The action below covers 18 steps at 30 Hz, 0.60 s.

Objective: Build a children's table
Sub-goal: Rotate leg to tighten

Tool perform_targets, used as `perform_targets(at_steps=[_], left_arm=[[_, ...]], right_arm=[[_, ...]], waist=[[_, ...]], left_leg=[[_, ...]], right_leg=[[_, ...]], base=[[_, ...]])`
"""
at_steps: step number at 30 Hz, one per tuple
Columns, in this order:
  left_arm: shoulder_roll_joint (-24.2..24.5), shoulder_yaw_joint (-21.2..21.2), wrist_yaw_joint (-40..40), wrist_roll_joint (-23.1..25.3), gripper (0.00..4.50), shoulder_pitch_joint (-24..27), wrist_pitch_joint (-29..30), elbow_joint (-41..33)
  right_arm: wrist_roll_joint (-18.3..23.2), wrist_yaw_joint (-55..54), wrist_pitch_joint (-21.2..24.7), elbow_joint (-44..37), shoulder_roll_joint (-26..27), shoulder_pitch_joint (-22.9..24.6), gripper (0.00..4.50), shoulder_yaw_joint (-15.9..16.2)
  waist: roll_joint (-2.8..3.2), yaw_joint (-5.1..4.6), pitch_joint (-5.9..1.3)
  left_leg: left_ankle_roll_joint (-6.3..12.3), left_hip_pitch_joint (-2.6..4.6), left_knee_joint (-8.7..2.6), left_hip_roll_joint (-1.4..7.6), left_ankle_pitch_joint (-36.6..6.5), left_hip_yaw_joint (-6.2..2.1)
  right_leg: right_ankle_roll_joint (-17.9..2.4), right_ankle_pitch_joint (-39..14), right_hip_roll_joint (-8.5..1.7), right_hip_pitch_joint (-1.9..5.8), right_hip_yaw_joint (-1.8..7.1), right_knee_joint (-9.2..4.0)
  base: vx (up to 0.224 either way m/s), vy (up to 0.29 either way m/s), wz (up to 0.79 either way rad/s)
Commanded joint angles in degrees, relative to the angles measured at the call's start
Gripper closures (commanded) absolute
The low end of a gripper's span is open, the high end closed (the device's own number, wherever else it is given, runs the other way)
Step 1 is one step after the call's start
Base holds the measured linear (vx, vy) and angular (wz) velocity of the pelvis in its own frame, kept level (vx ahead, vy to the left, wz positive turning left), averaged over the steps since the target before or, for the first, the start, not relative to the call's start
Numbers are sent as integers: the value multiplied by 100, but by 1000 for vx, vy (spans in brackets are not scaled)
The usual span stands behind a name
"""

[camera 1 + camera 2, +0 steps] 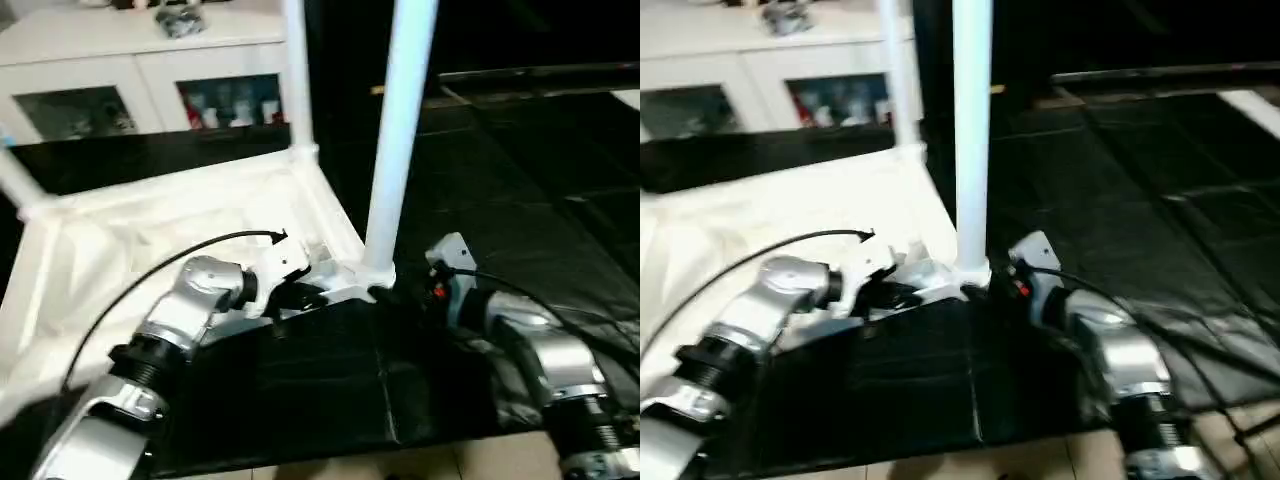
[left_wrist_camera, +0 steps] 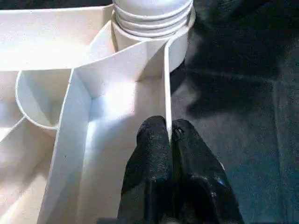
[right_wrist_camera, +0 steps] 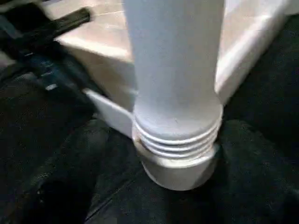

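Left jaws pinching tabletop rim (inverted), leg upright

Head eyes look forward and down over both forearms. Each wrist camera sits very close to the corner socket, sharing that threaded leg.

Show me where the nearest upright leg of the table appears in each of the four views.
Left eye: the nearest leg stands right of centre, on the tabletop's near corner.
Right eye: it stands at centre.
Left wrist: its threaded base sits at the top edge.
Right wrist: it stands at centre.
Shared landmark: the corner socket that holds it.
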Motion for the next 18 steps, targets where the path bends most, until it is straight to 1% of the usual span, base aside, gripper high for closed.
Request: perform_targets(at_steps=[1,2,3,4,5,6,7,8,9,10,11,12,14,18], left_arm=[[112,-56,-234,-1,450,18,-115,-87],[104,-19,-237,-34,450,15,-140,-65],[104,-19,-237,-34,450,15,-140,-65],[25,93,-157,-134,450,6,-91,-28],[1,125,-145,-172,450,5,-87,-21],[-42,169,-161,-254,450,20,-41,-35],[-102,211,-244,-392,450,54,-47,-38],[-121,223,-277,-437,450,63,-31,-33],[-132,230,-296,-458,423,69,-33,-19],[-134,229,-295,-455,406,71,-42,-13],[-139,225,-293,-449,406,75,-62,2],[-150,216,-219,-377,393,64,-135,83],[-150,205,-178,-321,375,48,-179,149],[-188,232,-112,-312,375,23,-233,291]], right_arm=[[145,515,-75,-168,-236,62,32,23],[165,667,-175,-155,-320,70,15,30],[165,667,-175,-155,-320,70,15,30],[181,747,-260,-136,-377,75,13,28],[189,759,-281,-132,-388,75,10,25],[202,754,-283,-136,-388,73,5,19],[240,771,-287,-174,-364,81,5,1],[257,782,-298,-188,-353,85,5,-6],[277,792,-293,-203,-349,91,1,-6],[280,795,-293,-207,-349,95,0,-3],[286,802,-294,-217,-350,103,0,4],[278,865,-307,-239,-379,134,0,47],[275,927,-309,-245,-405,154,0,69],[292,987,-353,-197,-426,157,0,58]], waist=[[-105,76,-434],[-104,101,-426],[-109,114,-413],[-106,123,-411],[-114,125,-399],[-115,130,-400],[-124,132,-401],[-128,134,-399],[-121,136,-398],[-126,146,-400],[-125,162,-411],[-114,169,-414],[-138,180,-415],[-150,191,-413]], left_leg=[[901,-61,-252,45,-73,110],[850,-59,-262,58,-192,113],[775,-52,-275,64,-330,116],[733,-42,-282,68,-387,118],[657,-46,-288,60,-491,121],[624,-48,-295,61,-520,118],[554,-45,-303,59,-583,119],[547,-46,-304,55,-587,120],[543,-44,-307,55,-592,121],[538,-42,-303,52,-579,122],[536,-47,-295,47,-522,126],[538,-46,-294,51,-505,126],[561,-57,-284,39,-498,129],[583,-65,-272,24,-451,133]], right_leg=[[-1398,-419,-219,459,284,-257],[-1379,-598,-215,455,282,-264],[-1334,-811,-213,451,283,-285],[-1314,-904,-214,445,287,-290],[-1277,-1055,-208,449,291,-305],[-1255,-1115,-211,455,294,-310],[-1193,-1238,-216,456,300,-323],[-1182,-1257,-215,455,302,-325],[-1170,-1275,-213,454,305,-330],[-1149,-1277,-210,452,307,-330],[-1176,-1209,-214,457,309,-317],[-1189,-1182,-211,451,308,-315],[-1160,-1153,-204,463,304,-317],[-1097,-1239,-201,459,301,-324]], base=[[0,0,0],[0,0,0],[0,0,0],[0,0,0],[0,0,0],[0,0,0],[0,0,0],[0,0,0],[0,0,0],[0,0,0],[0,0,0],[0,0,0],[0,0,0],[0,0,0]])
